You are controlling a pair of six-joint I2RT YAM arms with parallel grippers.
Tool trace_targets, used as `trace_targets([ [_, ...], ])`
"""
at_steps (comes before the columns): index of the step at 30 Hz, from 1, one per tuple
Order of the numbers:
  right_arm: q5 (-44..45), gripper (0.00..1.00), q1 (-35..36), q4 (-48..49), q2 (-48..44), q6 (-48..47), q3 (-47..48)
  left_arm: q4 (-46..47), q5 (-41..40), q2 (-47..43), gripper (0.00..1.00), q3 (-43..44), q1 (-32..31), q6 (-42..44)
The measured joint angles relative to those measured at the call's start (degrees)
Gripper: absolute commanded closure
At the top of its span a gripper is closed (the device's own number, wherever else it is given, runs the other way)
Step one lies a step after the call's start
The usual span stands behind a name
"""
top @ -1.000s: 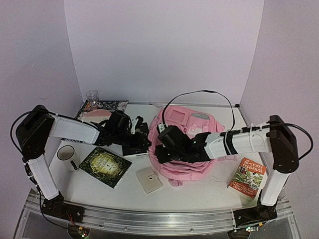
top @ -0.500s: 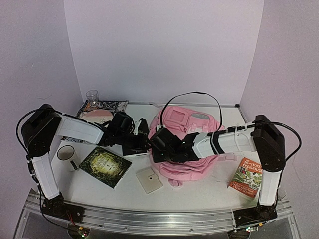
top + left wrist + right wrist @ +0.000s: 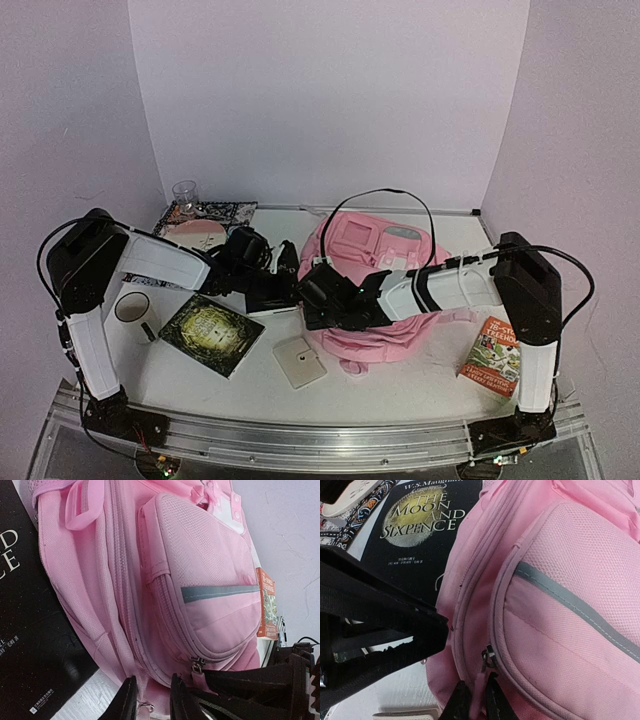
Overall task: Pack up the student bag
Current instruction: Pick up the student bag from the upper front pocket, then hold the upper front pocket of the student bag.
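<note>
Two contacts at bag (image 3: 400, 240) left corner | right end effector (image 3: 474, 700) is clamping zip pull (image 3: 479, 681) | left end effector (image 3: 150, 705), narrowly apart, is straddling seam | bag is lying rightward of both

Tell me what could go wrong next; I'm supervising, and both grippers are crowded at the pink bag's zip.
The right gripper pinches only the thin zipper pull; it may slip out. The student bag is soft, so pulling may drag it unless the left gripper anchors it. The grippers sit very close and could collide.
</note>
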Motion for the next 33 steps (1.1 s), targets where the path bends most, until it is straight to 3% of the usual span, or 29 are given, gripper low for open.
trace_targets([
  [7,-0.1,1.0,-0.1,-0.5,-1.2,-0.2,-0.9,0.7,0.9,1.8,0.77,1.5,-0.2,-0.9],
  [15,-0.9,1.0,-1.1,-1.7,-4.9,-1.7,-2.9,0.8,1.9,4.1,1.0,4.5,-0.2,-2.0],
  [25,-2.8,1.0,-1.3,-2.2,-12.1,-3.5,-9.5,1.1,1.4,5.5,1.0,5.6,-0.2,-2.5],
  [26,-3.2,1.0,-1.3,-2.4,-12.7,-3.7,-10.1,1.0,1.2,5.5,0.99,5.6,-0.1,-2.5],
  [30,-4.3,1.0,-1.3,-3.1,-13.9,-4.3,-10.8,1.0,0.3,5.5,0.72,5.6,0.5,-2.6],
  [33,-4.7,1.0,-1.4,-3.1,-13.9,-4.9,-10.8,0.9,-0.1,5.5,0.59,5.6,0.7,-3.4],
])
